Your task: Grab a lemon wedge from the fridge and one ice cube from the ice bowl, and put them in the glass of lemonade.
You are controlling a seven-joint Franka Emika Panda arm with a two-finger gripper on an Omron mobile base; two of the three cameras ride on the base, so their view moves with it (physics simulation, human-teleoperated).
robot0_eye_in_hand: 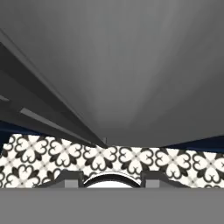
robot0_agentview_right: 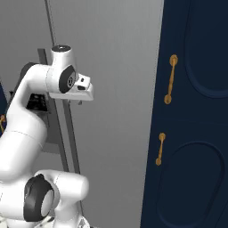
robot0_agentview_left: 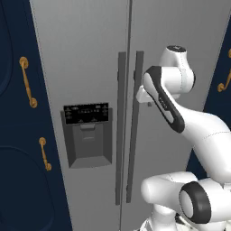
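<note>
Close against the closed fridge (robot0_agentview_left: pixel 85 58), beside its right door's handle (robot0_agentview_left: pixel 135 122), the arm's hand hovers; whether the gripper (robot0_eye_in_hand: pixel 111 178) is wide or narrow cannot be told.

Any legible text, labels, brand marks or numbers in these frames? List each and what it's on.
No text can be read.
Dispenser panel on the fridge: rows of small pale marks, probably button icons or labels, too small and blurred to read.
Fridge doors, door handles and navy cabinets: no brand mark, number or sign visible.
Robot arm: a small mark on its black side panel, probably a brand label, too small and blurred to read.
Patterned floor in the hand view: decorative tiles, no lettering.
</note>
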